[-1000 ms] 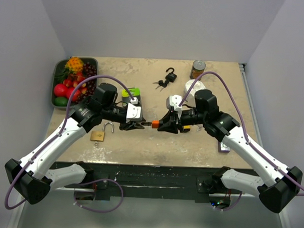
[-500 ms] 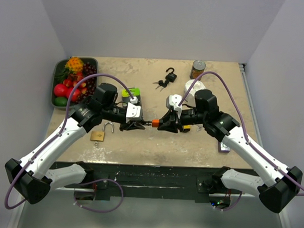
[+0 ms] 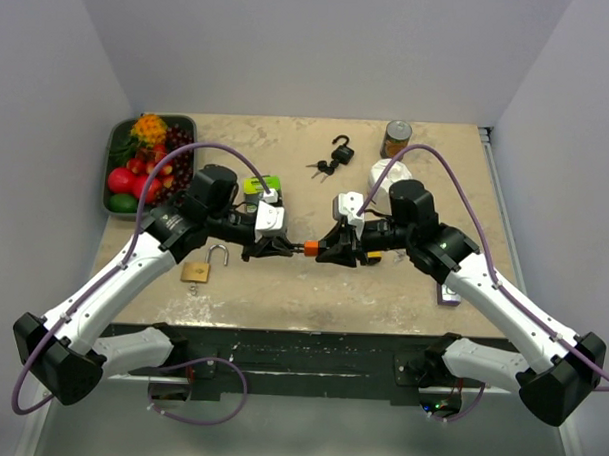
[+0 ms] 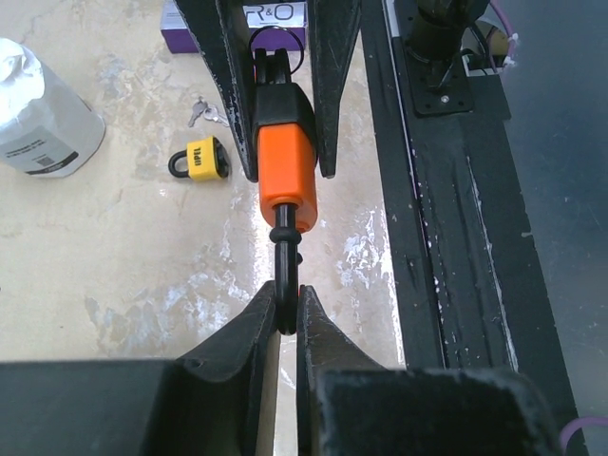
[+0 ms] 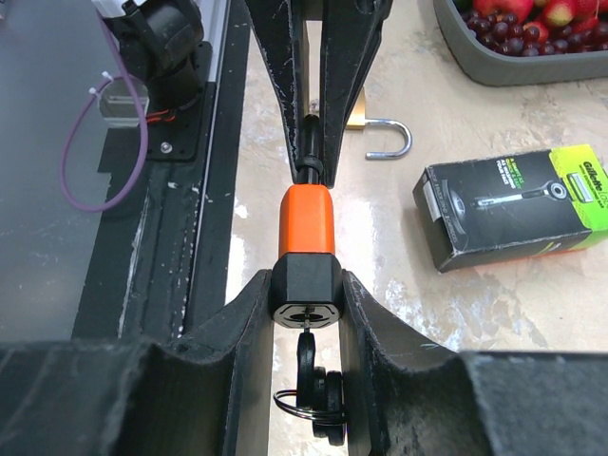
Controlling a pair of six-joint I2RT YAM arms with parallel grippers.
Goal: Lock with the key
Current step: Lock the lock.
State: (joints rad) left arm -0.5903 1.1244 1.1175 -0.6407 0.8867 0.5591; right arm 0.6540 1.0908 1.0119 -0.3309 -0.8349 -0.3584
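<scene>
An orange padlock [image 3: 310, 248] with a black base hangs in the air between my two grippers. My right gripper [image 5: 306, 304] is shut on the padlock's black base [image 5: 306, 290]. A black key [image 5: 306, 366] sits in the keyhole, with more keys on a ring below it. My left gripper [image 4: 283, 309] is shut on the padlock's black shackle [image 4: 285, 275]; the orange body [image 4: 288, 176] lies beyond it, between the right gripper's fingers [image 4: 224, 85]. Both grippers meet over the table's near middle [image 3: 310, 248].
A brass padlock [image 3: 201, 268] with open shackle lies near the left arm. A black padlock with keys [image 3: 337, 154], a can [image 3: 396, 137], a white bottle [image 3: 384, 179], a razor box [image 3: 263, 188] and a fruit tray [image 3: 116, 171] stand behind. A small yellow padlock [image 4: 201, 158] lies under the right arm.
The left gripper and its wrist have shifted slightly up and right in the top view, still on the shackle. The right gripper holds the padlock in place.
</scene>
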